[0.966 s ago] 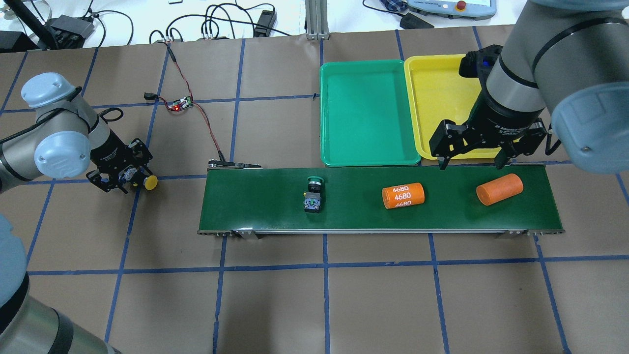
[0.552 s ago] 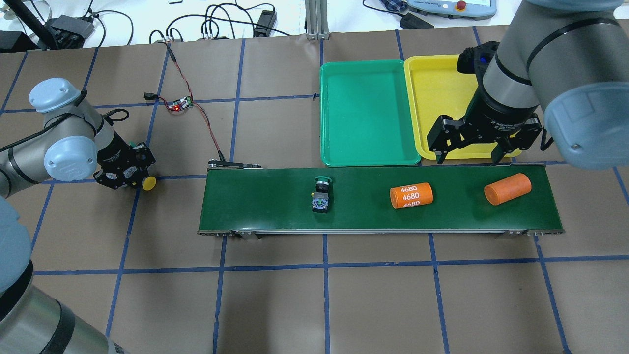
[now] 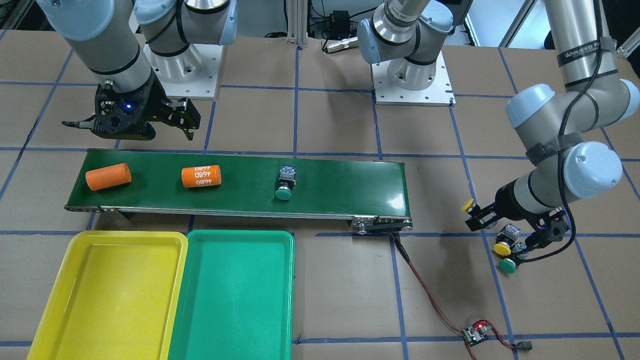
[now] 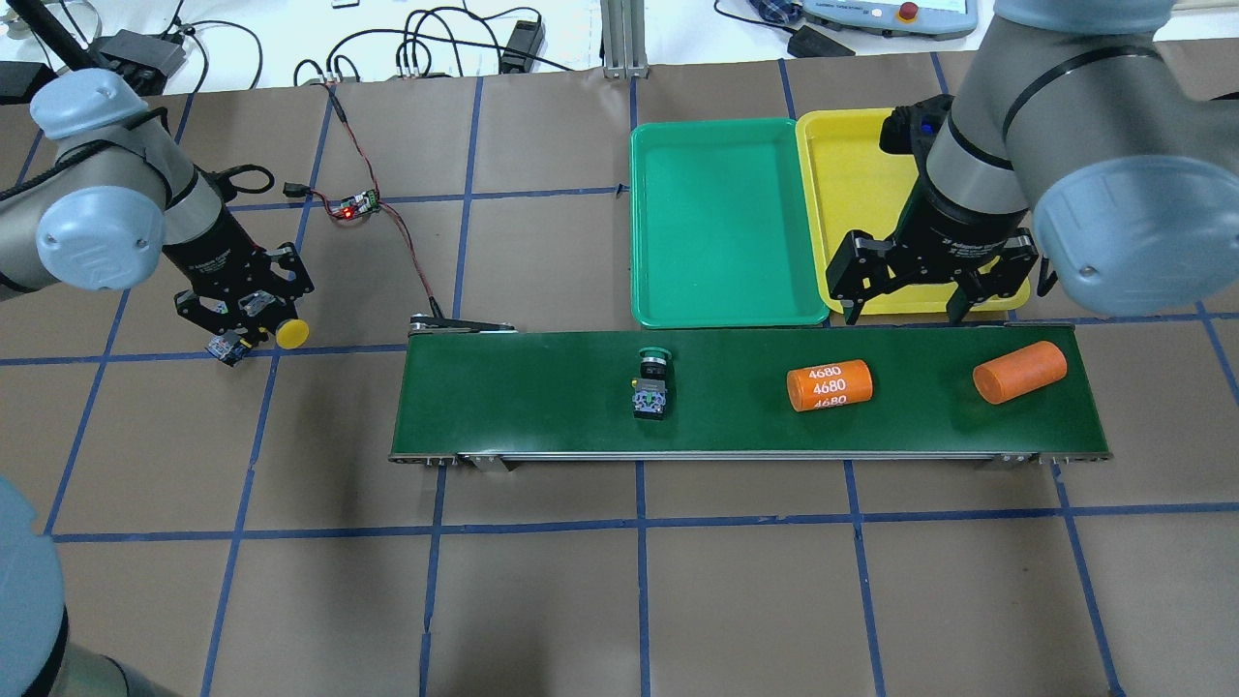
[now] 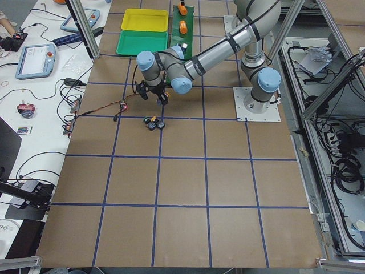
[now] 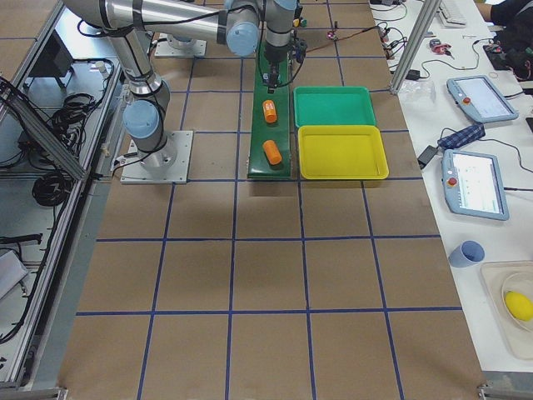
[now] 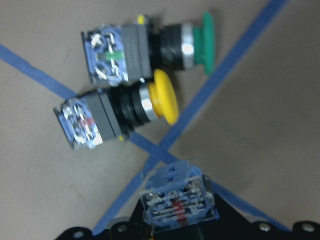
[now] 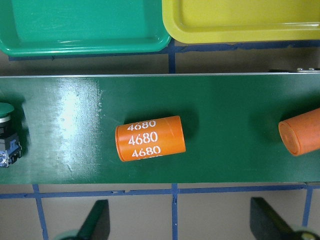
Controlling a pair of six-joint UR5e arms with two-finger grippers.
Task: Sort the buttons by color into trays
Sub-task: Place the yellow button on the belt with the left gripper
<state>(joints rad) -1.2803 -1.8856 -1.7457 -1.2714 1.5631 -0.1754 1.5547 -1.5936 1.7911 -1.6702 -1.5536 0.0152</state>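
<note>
My left gripper is shut on a yellow-capped button and holds it sideways just above the table, left of the belt. Under it lie a second yellow button and a green button, side by side on blue tape. Another green button lies on the conveyor belt. My right gripper hangs open and empty over the belt's far edge, in front of the yellow tray. The green tray stands beside it. No button shows in either tray.
Two orange cylinders ride on the belt, one marked 4680 and one plain. A small circuit board with a red wire runs to the belt's left end. Cables and pendants lie beyond the table's far edge.
The belt has carried the green button and both orange cylinders to the right. My left gripper has turned and moved slightly away with the yellow button. The right gripper has drifted left.
</note>
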